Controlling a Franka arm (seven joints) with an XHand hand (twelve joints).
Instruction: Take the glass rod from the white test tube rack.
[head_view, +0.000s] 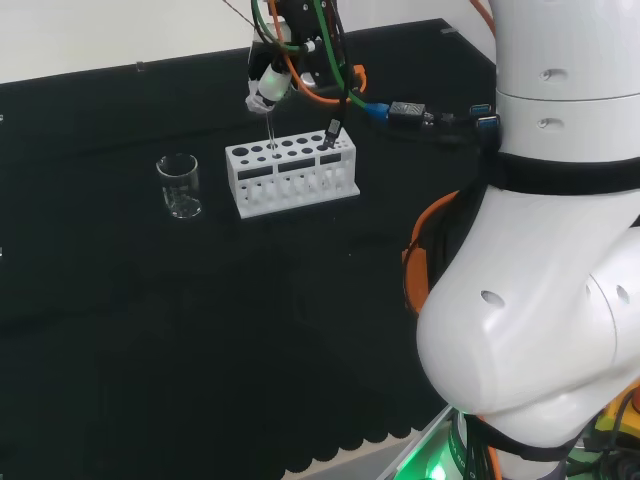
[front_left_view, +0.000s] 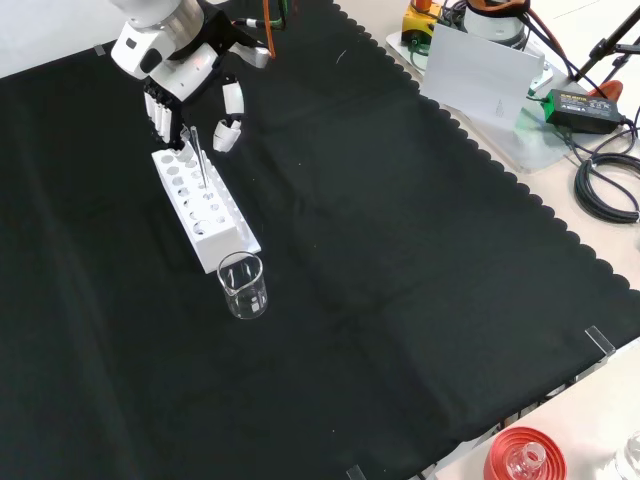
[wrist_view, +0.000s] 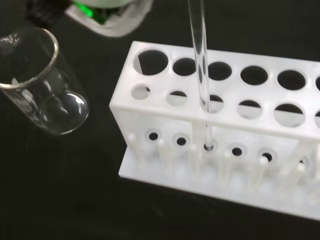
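Note:
The white test tube rack (head_view: 292, 176) (front_left_view: 206, 206) (wrist_view: 210, 125) stands on the black cloth. A clear glass rod (head_view: 271, 130) (front_left_view: 200, 157) (wrist_view: 199, 60) rises out of one of its holes in the near row, a little tilted. In the wrist view the rod's lower end sits down at the rack's base plate. The hand (head_view: 270, 85) (front_left_view: 190, 85) hovers over the rack's end, and its fingers and thumb are still apart, not yet gripping the rod. An empty glass beaker (head_view: 180, 186) (front_left_view: 243, 286) (wrist_view: 42, 85) stands just beyond the rack's other end.
A red ribbed stand (front_left_view: 522, 456) with a flask sits at the cloth's near right corner in the front view. A power supply (front_left_view: 572, 105), cables and a white board (front_left_view: 480, 75) lie beyond the cloth's scalloped right edge. The arm's white links (head_view: 540, 260) stand at the head view's right.

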